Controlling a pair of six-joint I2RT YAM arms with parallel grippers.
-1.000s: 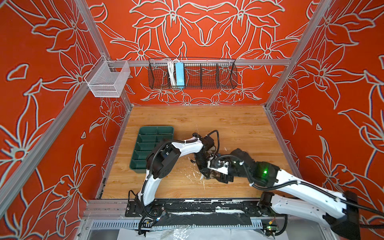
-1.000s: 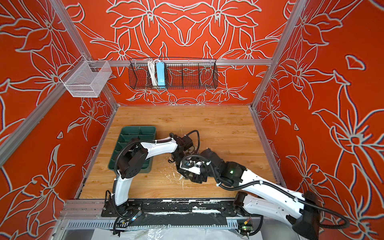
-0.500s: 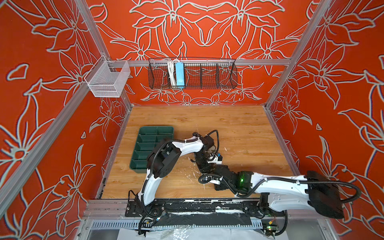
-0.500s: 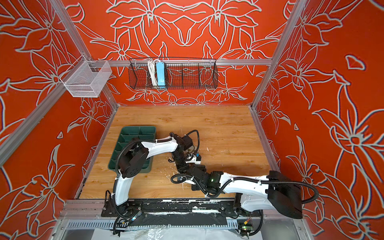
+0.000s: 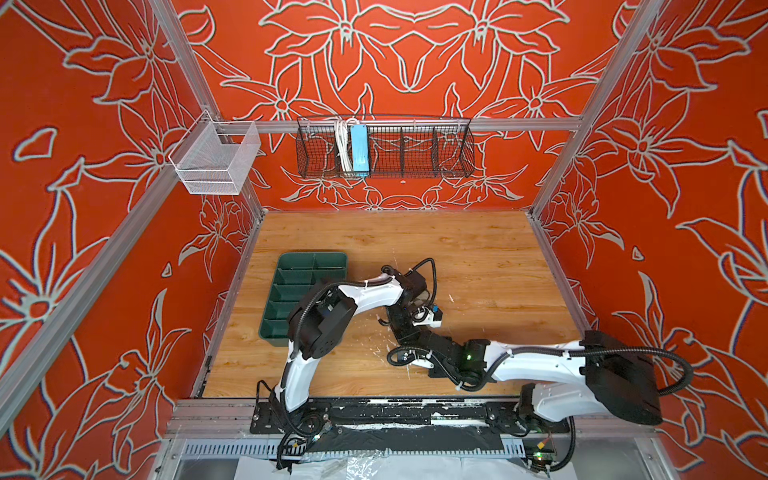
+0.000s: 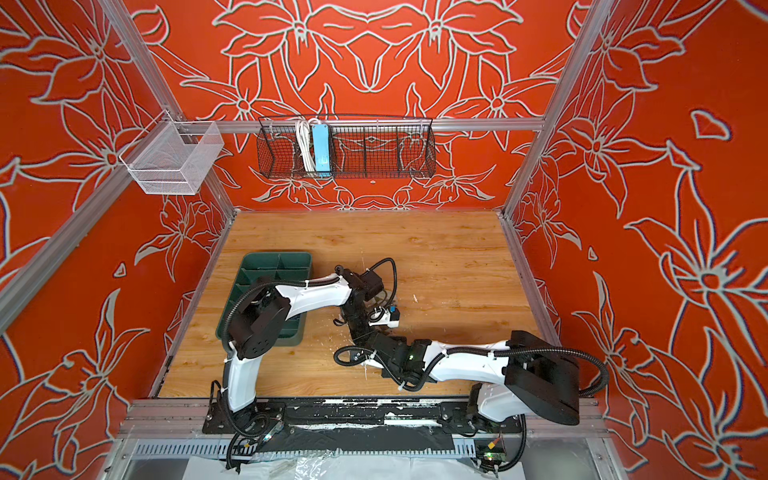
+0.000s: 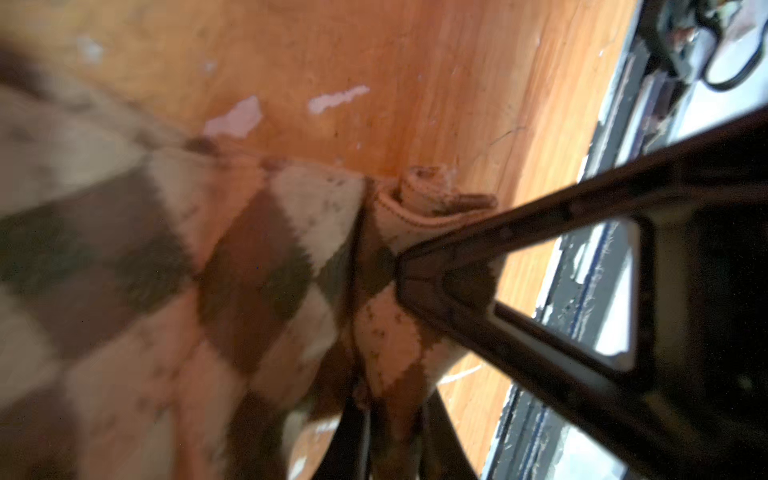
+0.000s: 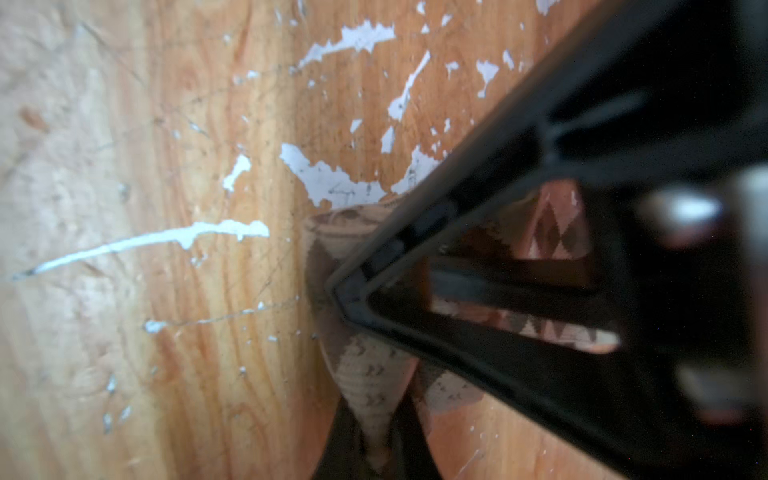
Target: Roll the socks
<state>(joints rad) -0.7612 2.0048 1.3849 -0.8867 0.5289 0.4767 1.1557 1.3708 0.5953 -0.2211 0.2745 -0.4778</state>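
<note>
The beige-and-brown argyle sock (image 7: 257,257) lies on the wooden table, one end rolled up with its cuff edge (image 7: 432,199) showing. In the left wrist view my left gripper (image 7: 390,409) is shut on the roll, with fabric filling the narrow gap between its jaws. From the opposite side my right gripper (image 8: 376,415) is shut on a corner of the same sock (image 8: 365,374). In both top views the two grippers (image 5: 400,326) (image 6: 359,326) meet at mid-table and hide the sock. Each wrist view shows the other gripper's black finger (image 7: 419,274) (image 8: 357,291) pressed against the fabric.
A green compartment tray (image 5: 313,254) stands left of the grippers. A black wire basket (image 5: 384,145) hangs on the back wall and a white mesh basket (image 5: 216,160) on the left wall. The table shows white scuffs (image 8: 332,183). Its front edge rail (image 7: 582,291) lies close by.
My right arm has dropped low along the table's front beside the left gripper. Its jaws have gone from open to shut on the sock. The left arm has hardly moved.
</note>
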